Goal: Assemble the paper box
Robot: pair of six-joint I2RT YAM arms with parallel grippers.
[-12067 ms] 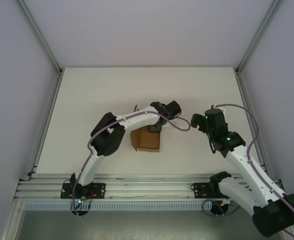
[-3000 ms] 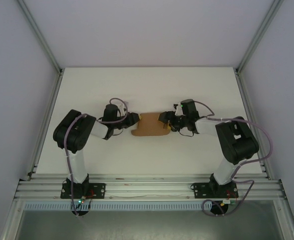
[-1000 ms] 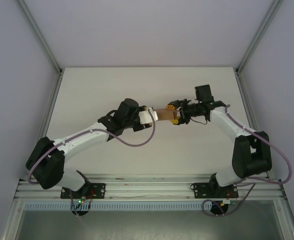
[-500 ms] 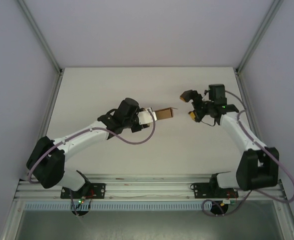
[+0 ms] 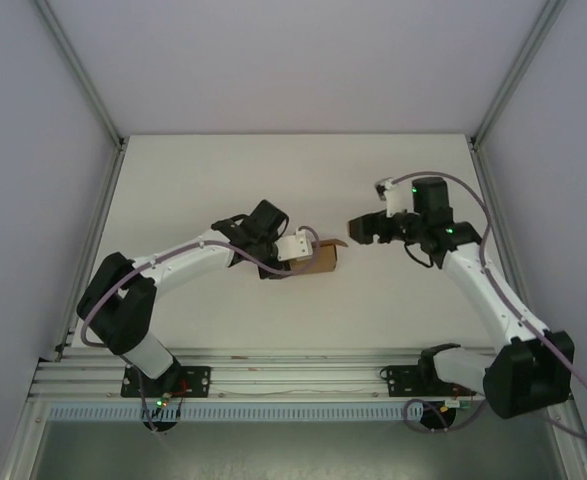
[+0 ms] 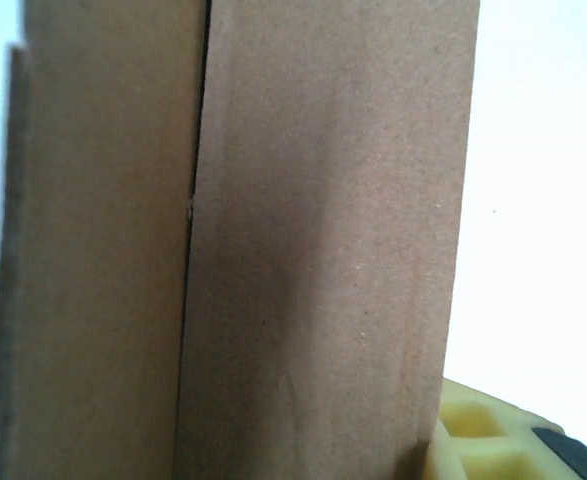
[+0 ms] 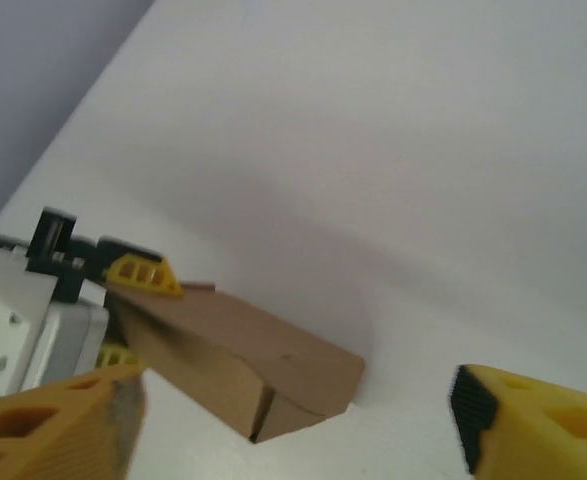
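The paper box point(image 5: 322, 260) is a small brown cardboard box folded into a narrow rectangular shape, at the middle of the white table point(image 5: 203, 170). My left gripper point(image 5: 306, 250) is shut on its left end. In the left wrist view the cardboard point(image 6: 313, 250) sits right in front of the lens, with one yellow finger pad point(image 6: 478, 440) against its right edge. My right gripper point(image 5: 357, 232) hovers open just right of the box, apart from it. From the right wrist view the box point(image 7: 243, 365) lies between and beyond my own open fingers point(image 7: 533, 430), its free end not yet closed, a flap still sticking out.
Aluminium frame rails point(image 5: 93, 250) border the table on the left and right, and a rail point(image 5: 293, 365) runs along the near edge by the arm bases. Plain white walls enclose the back and sides.
A second ago my right gripper was at the box's right end; it let go, swung away right, and has come back close. The left gripper has brought the box nearer and lower.
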